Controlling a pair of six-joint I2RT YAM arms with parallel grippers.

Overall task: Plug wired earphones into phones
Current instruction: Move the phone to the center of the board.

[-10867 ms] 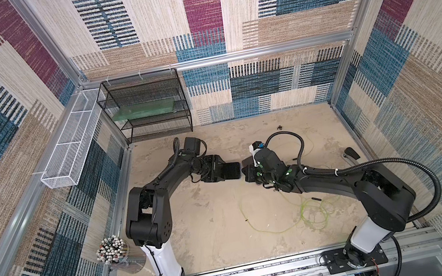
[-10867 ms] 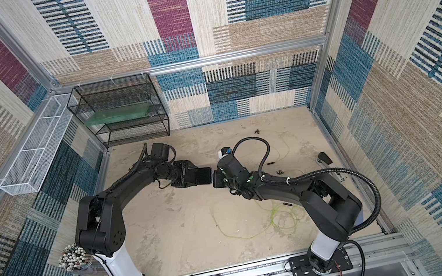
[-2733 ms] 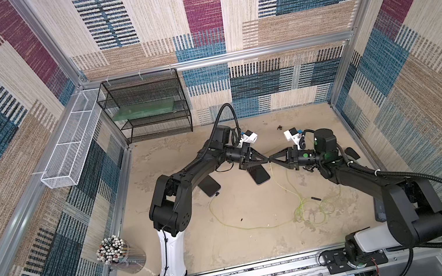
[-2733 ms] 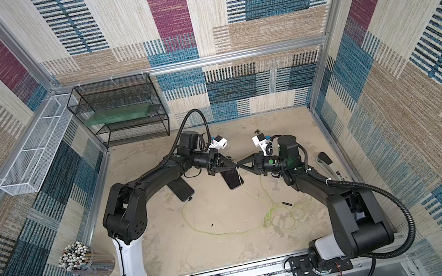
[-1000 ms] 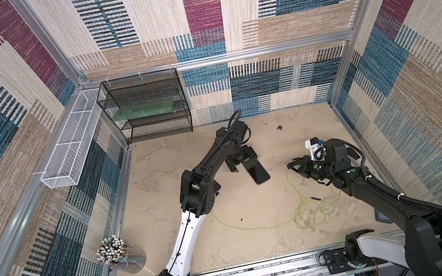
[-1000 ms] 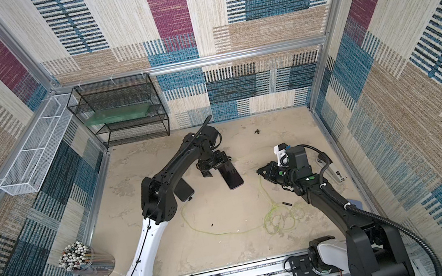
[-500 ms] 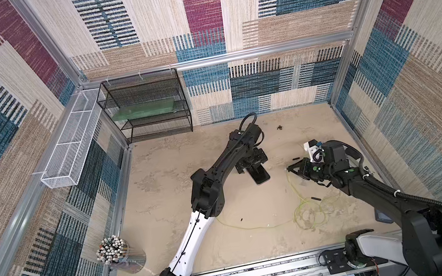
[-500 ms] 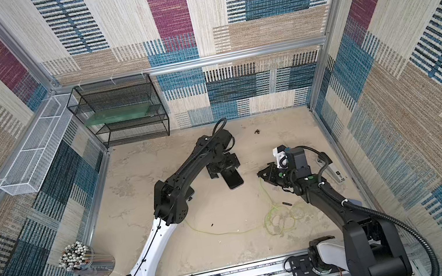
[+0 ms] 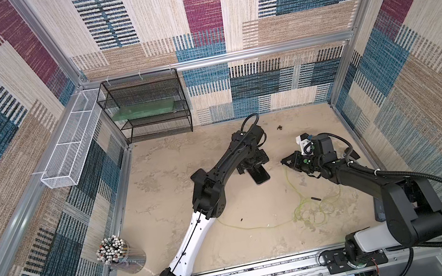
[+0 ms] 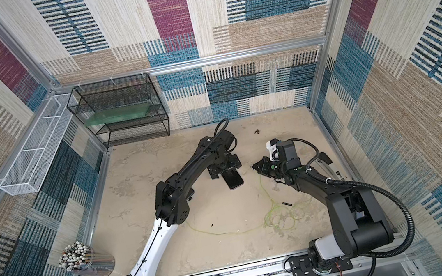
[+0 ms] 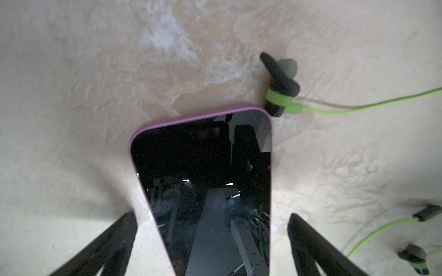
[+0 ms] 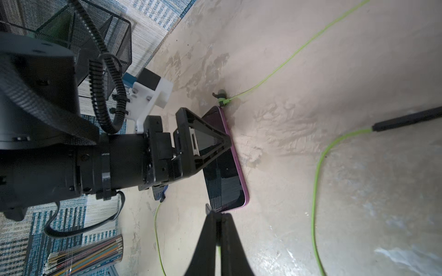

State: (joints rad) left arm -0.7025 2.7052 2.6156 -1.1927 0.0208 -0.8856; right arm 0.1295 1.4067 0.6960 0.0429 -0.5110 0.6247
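Now left fingers [image 11: 107, 246] stand wide astride the phone [image 11: 205, 181]; right fingers [image 12: 229, 239] pinch the earphone cable [image 12: 313, 203]

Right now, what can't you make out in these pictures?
Phone: one end cut off by the left wrist view's edge.
What the shut right pincer pinches: hidden between its fingers, right wrist view.
Small black piece: too small to identify in both top views.

Hidden bits
Left claw [image 9: 253, 167] covers the phone's [image 9: 261, 177] 11 o'clock end in both top views; right claw's [image 9: 283, 161] catch too small to tell.
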